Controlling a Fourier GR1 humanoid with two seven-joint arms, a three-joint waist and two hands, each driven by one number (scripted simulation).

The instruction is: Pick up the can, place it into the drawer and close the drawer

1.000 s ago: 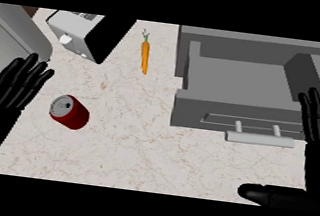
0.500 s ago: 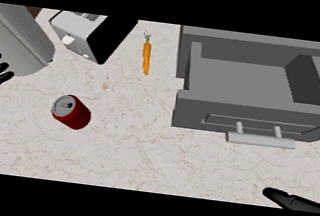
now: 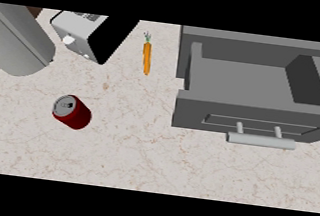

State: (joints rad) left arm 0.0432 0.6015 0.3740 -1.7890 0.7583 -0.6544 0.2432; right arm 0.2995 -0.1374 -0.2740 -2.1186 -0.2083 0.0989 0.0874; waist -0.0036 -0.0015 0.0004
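The red can (image 3: 72, 112) stands upright on the speckled counter (image 3: 135, 152) at the left, with its silver top turned up. The grey drawer (image 3: 250, 120) stands pulled open at the right. Its inside is bare and its bar handle (image 3: 261, 140) points toward me. A wide stretch of counter separates the can from the drawer. Only a fingertip of the left hand shows in the head view.
An orange carrot (image 3: 147, 58) lies lengthwise just left of the drawer's back corner. A white and black appliance (image 3: 92, 34) sits at the back left. Beside it is a large grey rounded body (image 3: 12, 39) at the counter's left edge.
Both hands, seen at the left and right edges before, have slid out of the view, the left all but a fingertip. The view has stayed nearly the same. Can, carrot and drawer have not moved.
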